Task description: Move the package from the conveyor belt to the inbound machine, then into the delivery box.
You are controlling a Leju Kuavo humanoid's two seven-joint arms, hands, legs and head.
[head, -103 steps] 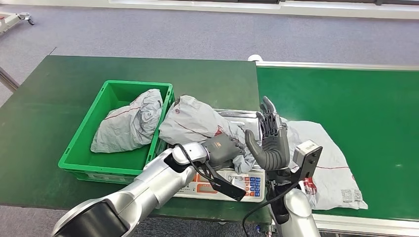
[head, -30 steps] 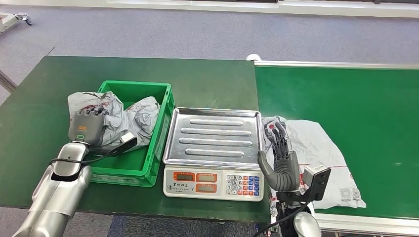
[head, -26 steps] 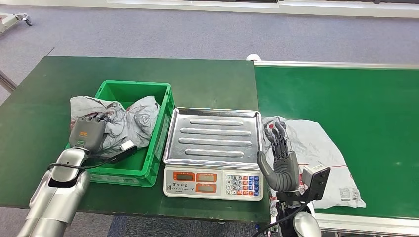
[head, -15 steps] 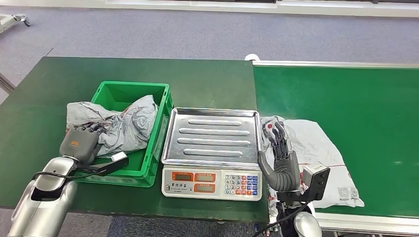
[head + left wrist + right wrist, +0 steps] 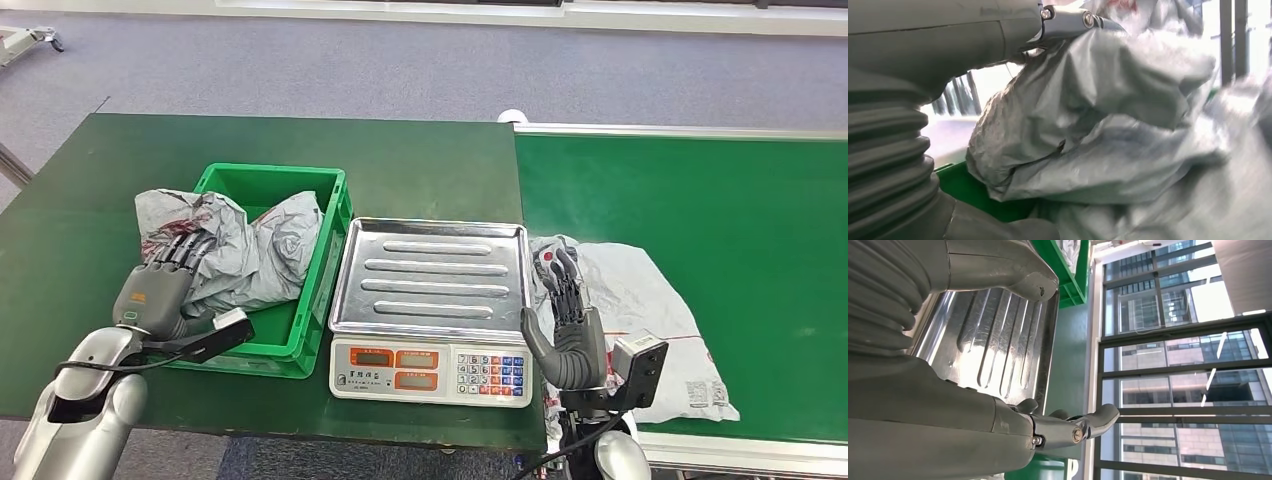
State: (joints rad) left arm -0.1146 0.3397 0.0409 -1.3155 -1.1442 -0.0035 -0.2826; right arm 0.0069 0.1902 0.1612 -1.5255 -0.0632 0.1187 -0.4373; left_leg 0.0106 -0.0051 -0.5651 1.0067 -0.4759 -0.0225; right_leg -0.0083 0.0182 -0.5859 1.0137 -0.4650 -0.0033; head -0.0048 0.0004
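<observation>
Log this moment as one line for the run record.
left hand: open, fingers on grey package draped over green crate wall | right hand: open beside scale tray | flat grey package on conveyor belt

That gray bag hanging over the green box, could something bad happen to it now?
Maybe. The gray bag drapes over the green box wall onto the table, so it might slide out. The left robot hand has fingers spread against it, so pulling back could drag it along. It also sits on another bag, so the pile may shift.
</observation>
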